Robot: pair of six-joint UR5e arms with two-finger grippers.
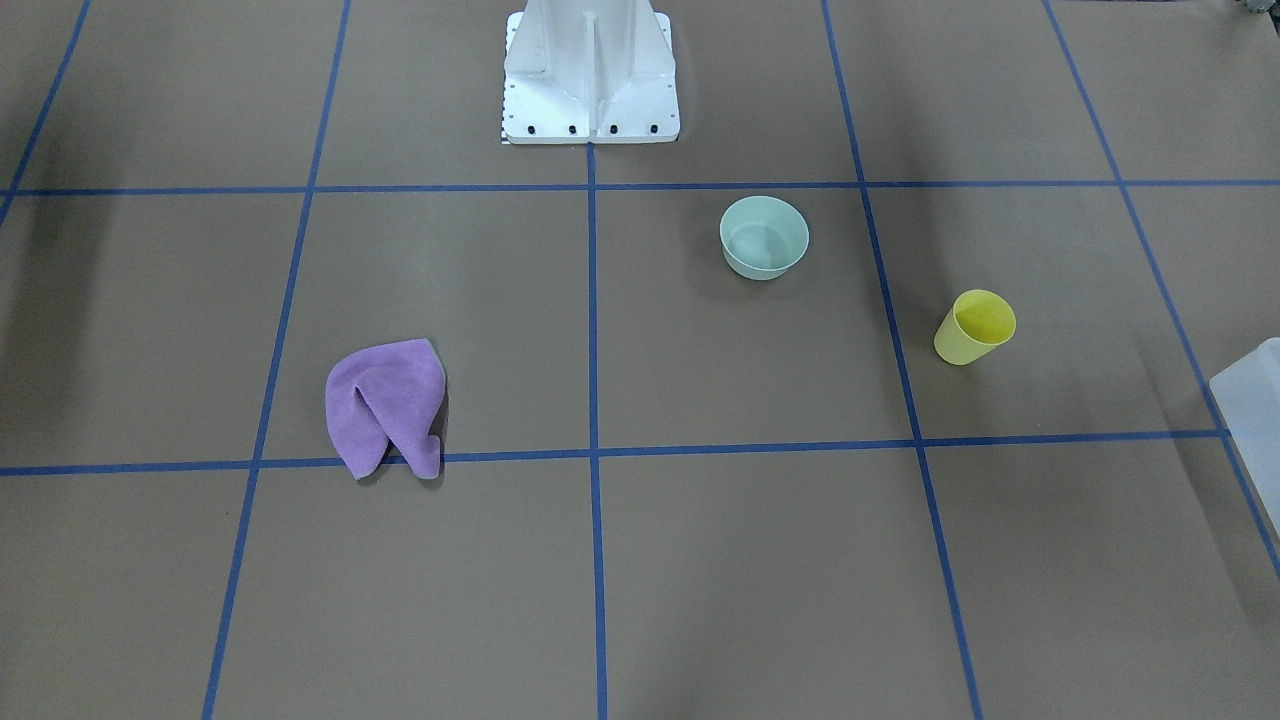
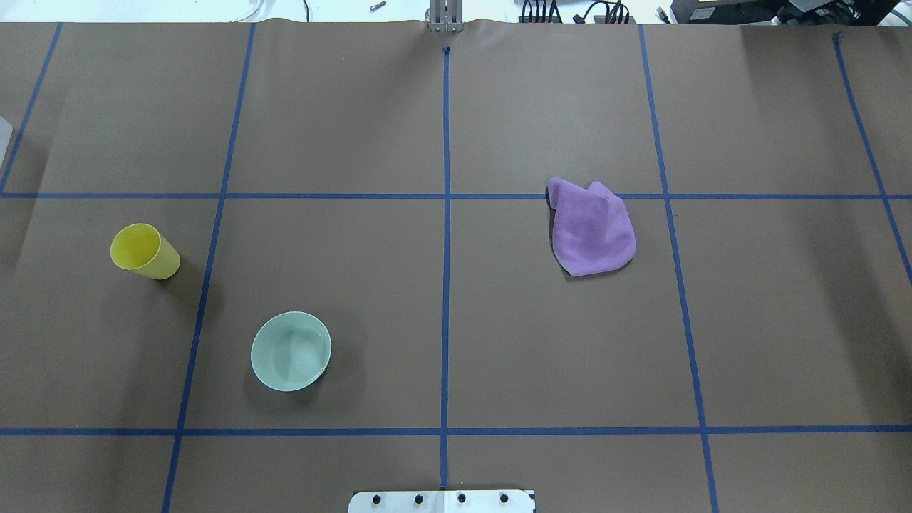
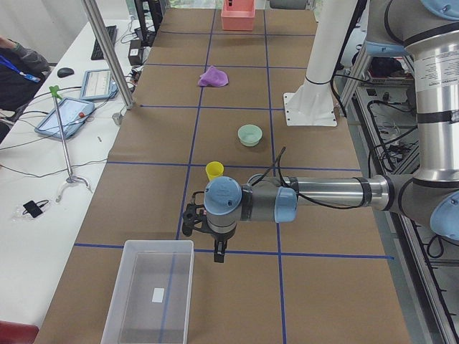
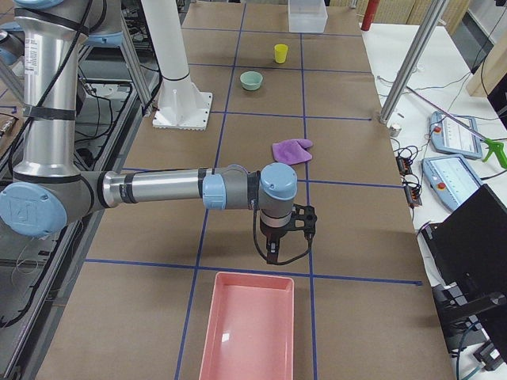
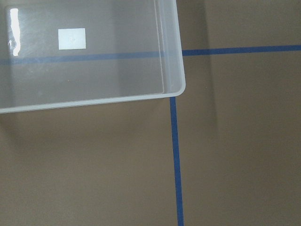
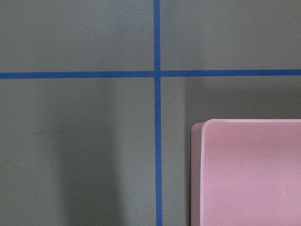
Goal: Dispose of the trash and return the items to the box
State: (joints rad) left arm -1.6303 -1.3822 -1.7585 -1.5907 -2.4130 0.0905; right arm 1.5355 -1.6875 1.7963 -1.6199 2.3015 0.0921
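Observation:
A purple cloth [image 1: 385, 405] lies crumpled on the brown table. A mint bowl [image 1: 764, 236] and a yellow cup [image 1: 973, 327] stand upright and empty. A clear plastic box [image 3: 158, 244] sits at the table's left end, and its corner shows in the left wrist view [image 5: 174, 56]. A pink tray [image 4: 252, 275] sits at the right end, and it shows in the right wrist view [image 6: 244, 122]. My left gripper [image 3: 217, 252] hangs beside the clear box. My right gripper [image 4: 272, 253] hangs just before the pink tray. I cannot tell whether either is open or shut.
The white robot base [image 1: 590, 75] stands at the table's back middle. Blue tape lines mark a grid on the brown paper. Tablets, cables and an operator's arm are on the side bench [image 3: 64, 115].

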